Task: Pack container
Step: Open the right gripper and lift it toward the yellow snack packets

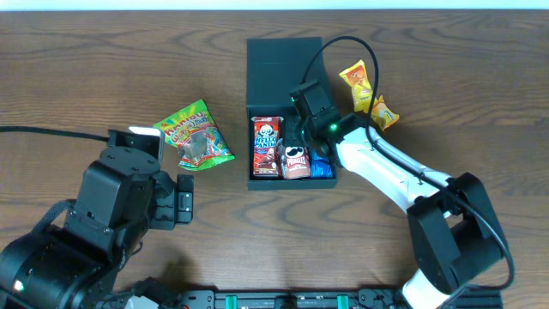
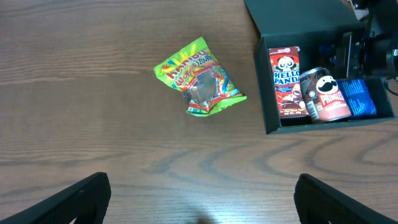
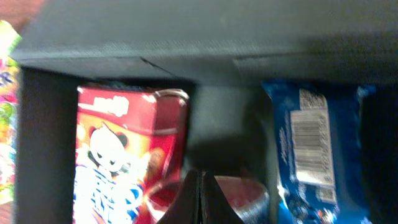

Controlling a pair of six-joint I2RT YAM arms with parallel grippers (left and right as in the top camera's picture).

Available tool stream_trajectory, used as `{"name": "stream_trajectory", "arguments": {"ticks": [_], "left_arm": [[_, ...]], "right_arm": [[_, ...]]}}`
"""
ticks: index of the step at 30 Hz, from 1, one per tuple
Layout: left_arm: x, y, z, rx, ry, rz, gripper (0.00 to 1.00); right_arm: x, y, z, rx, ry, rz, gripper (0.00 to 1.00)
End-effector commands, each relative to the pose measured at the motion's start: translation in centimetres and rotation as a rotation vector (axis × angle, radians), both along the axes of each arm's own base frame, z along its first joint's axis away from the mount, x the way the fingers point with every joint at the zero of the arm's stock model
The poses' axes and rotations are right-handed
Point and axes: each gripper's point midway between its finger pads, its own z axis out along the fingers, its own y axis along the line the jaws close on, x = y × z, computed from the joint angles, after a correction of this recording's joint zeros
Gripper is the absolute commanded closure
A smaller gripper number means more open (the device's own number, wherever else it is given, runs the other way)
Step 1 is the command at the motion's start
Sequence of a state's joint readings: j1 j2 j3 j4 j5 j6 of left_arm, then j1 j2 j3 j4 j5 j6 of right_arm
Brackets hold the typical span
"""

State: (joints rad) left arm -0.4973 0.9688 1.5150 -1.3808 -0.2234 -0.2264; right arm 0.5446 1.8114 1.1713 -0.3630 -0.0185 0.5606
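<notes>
The container [image 1: 283, 69] is a dark square box with its flap lid open at the back; it also shows in the left wrist view [image 2: 292, 18] and the right wrist view [image 3: 186, 50]. Inside it are a red Hello Panda box [image 1: 266, 146], a small Pringles can [image 1: 296, 161] and a blue packet [image 1: 322, 168]. My right gripper [image 1: 298, 133] is inside the box, its fingers [image 3: 199, 199] pressed together just over the Pringles can's top [image 3: 245, 190], with nothing held between them. My left gripper [image 2: 202, 199] is open and empty over bare table, left of the box.
A green gummy bag [image 1: 196, 135] lies on the table left of the box, also seen in the left wrist view [image 2: 200, 78]. Two yellow-orange snack packets [image 1: 358, 86] [image 1: 385, 112] lie right of the box, next to the right arm's cable.
</notes>
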Motion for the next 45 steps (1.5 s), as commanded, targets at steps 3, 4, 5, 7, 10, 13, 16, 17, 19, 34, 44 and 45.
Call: {"name": "stream_trajectory", "arguments": {"ticks": [3, 4, 5, 7, 10, 13, 16, 17, 19, 34, 44, 45], "left_arm": [[-0.1, 0.3, 0.1, 0.016, -0.004, -0.007, 0.05], [-0.1, 0.3, 0.1, 0.016, -0.004, -0.007, 0.05], [-0.1, 0.3, 0.1, 0.016, -0.004, -0.007, 0.05], [-0.1, 0.3, 0.1, 0.016, -0.004, -0.007, 0.05], [-0.1, 0.3, 0.1, 0.016, -0.004, -0.007, 0.05], [-0.1, 0.3, 0.1, 0.016, -0.004, -0.007, 0.05], [-0.1, 0.3, 0.1, 0.016, -0.004, -0.007, 0.05], [-0.1, 0.3, 0.1, 0.016, -0.004, -0.007, 0.05], [-0.1, 0.3, 0.1, 0.016, -0.004, -0.007, 0.05], [-0.1, 0.3, 0.1, 0.016, -0.004, -0.007, 0.05], [-0.1, 0.3, 0.1, 0.016, -0.004, -0.007, 0.05], [-0.1, 0.3, 0.1, 0.016, -0.004, -0.007, 0.05]], "right_arm": [[1.9, 0.3, 1.0, 0.003, -0.090, -0.028, 0.98], [2.1, 0.4, 1.1, 0.005, -0.098, -0.026, 0.99], [2.1, 0.4, 1.0, 0.005, -0.098, -0.027, 0.99], [2.1, 0.3, 0.7, -0.005, -0.093, -0.030, 0.98], [1.6, 0.0, -0.1, -0.025, -0.061, -0.029, 0.98], [0.7, -0.5, -0.8, -0.050, -0.020, -0.027, 0.98], [-0.2, -0.3, -1.3, -0.041, 0.026, -0.007, 0.98], [-0.5, -0.2, -1.3, -0.032, 0.041, 0.002, 0.98], [-0.9, -0.1, -1.5, -0.029, 0.057, 0.009, 0.98], [2.4, -1.3, 5.0, -0.113, -0.020, 0.061, 0.98], [3.3, -9.5, 14.1, -0.309, 0.011, 0.156, 0.71], [3.4, -11.0, 14.6, -0.317, 0.021, 0.122, 0.71]]}}
